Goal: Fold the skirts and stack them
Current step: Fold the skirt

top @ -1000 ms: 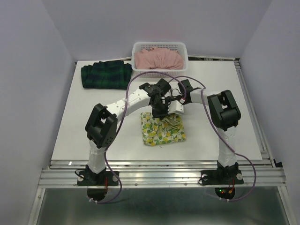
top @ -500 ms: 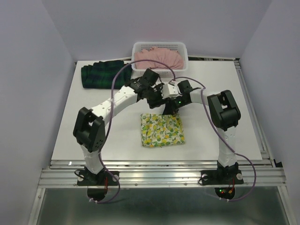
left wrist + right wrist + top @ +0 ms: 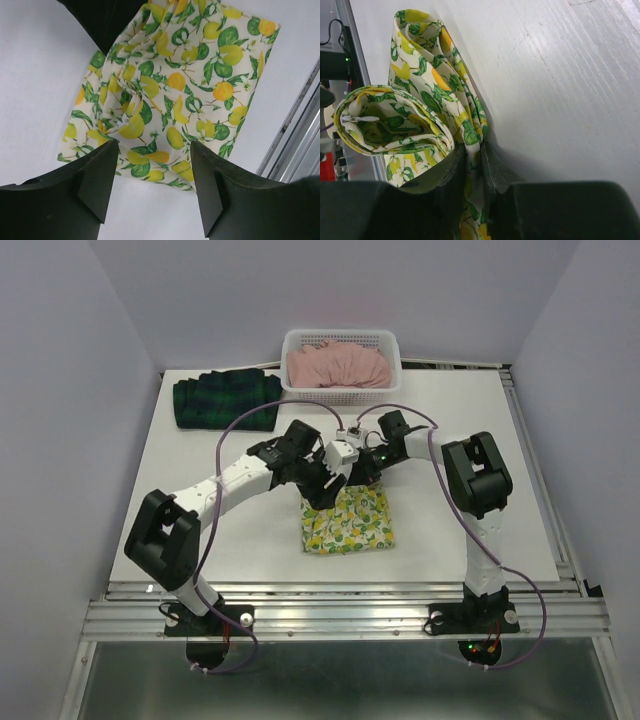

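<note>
The lemon-print skirt (image 3: pixel 346 520) lies folded at the table's middle. My right gripper (image 3: pixel 368 472) is at its far edge, shut on a fold of the lemon skirt (image 3: pixel 436 80), with cloth pinched between the pads (image 3: pixel 474 167). My left gripper (image 3: pixel 320 482) hovers over the skirt's far left corner. It is open, and between its fingers (image 3: pixel 95 175) only the lemon skirt (image 3: pixel 170 85) and bare table show below. The plaid skirt (image 3: pixel 228 401) lies folded at the far left. The pink skirt (image 3: pixel 337 366) sits bunched in the basket.
The white lattice basket (image 3: pixel 341 335) stands at the table's far edge, centre. Purple cables loop over both arms. A metal rail (image 3: pixel 345 592) runs along the near edge of the table.
My left gripper has opened and let go of the lemon skirt, and its arm has swung back to the left. The right gripper has kept its hold and place.
</note>
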`<state>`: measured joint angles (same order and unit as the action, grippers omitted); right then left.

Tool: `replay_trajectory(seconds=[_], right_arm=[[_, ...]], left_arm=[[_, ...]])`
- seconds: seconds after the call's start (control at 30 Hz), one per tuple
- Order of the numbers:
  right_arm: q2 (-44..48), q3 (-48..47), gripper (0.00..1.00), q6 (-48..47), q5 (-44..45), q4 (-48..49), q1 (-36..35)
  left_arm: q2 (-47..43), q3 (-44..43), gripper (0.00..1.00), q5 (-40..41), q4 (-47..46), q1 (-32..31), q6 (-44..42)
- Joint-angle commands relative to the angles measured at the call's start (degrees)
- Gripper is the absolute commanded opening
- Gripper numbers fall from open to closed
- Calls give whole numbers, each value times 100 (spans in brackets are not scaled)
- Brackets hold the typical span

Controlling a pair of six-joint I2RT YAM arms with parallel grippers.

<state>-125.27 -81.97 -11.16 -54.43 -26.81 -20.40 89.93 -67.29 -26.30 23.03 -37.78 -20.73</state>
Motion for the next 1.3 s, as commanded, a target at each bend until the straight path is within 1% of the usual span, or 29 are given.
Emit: replay_trajectory(seconds=[0.0,0.1,0.23,0.4,0.53,0.57,0.6,0.67,0.7,0.77,0.8,0.87,0.97,1.0,1.07,1.1,1.2,1.27], right_arm=[[-357,76,25,-290,1023,-387,-87],[-384,68,25,-308,1005,-457,-87],[-410,32,25,-308,1014,-501,-87],[-419,-3,24,-308,988,-536,-87],[-428,-3,25,-352,996,-554,-87],[-428,-11,24,-352,996,-562,-87],[-436,-12,24,-369,988,-562,-87],[-445,-12,25,-378,987,-562,-87],[-454,-20,24,-387,987,-562,-87],[-463,-20,24,-413,996,-571,-87],[-472,-12,24,-413,996,-562,-87],[-480,-12,24,-448,1014,-562,-87],[-498,-3,24,-466,1014,-571,-87],[-507,-11,24,-466,1014,-562,-87],[-533,-20,24,-466,1014,-562,-87],[-533,-20,24,-475,1014,-562,-87],[-551,-29,24,-458,1014,-562,-87],[-551,-38,24,-466,1014,-562,-87]], left_arm=[[32,-109,71,150,-352,-150,150],[243,-538,71,458,-10,-439,-771],[525,-829,71,741,246,-642,-1187],[885,-900,72,1118,316,-950,-1696],[1237,-1102,71,1285,518,-986,-1943],[1281,-1120,70,1347,545,-986,-1987],[1351,-1146,64,1469,554,-977,-2014],[1378,-1173,60,1610,536,-951,-2066],[1395,-1164,56,1802,493,-942,-2058],[1457,-1216,53,1918,510,-880,-2101],[1501,-1243,47,1953,545,-854,-2102],[1510,-1331,41,1954,633,-766,-2119],[1510,-1410,23,1945,729,-713,-2198],[1510,-1419,14,1971,764,-713,-2224],[1519,-1419,3,1989,774,-696,-2242],[1519,-1419,0,1998,774,-687,-2260],[1545,-1410,0,1963,747,-617,-2277],[1528,-1480,1,1779,861,-582,-2312]])
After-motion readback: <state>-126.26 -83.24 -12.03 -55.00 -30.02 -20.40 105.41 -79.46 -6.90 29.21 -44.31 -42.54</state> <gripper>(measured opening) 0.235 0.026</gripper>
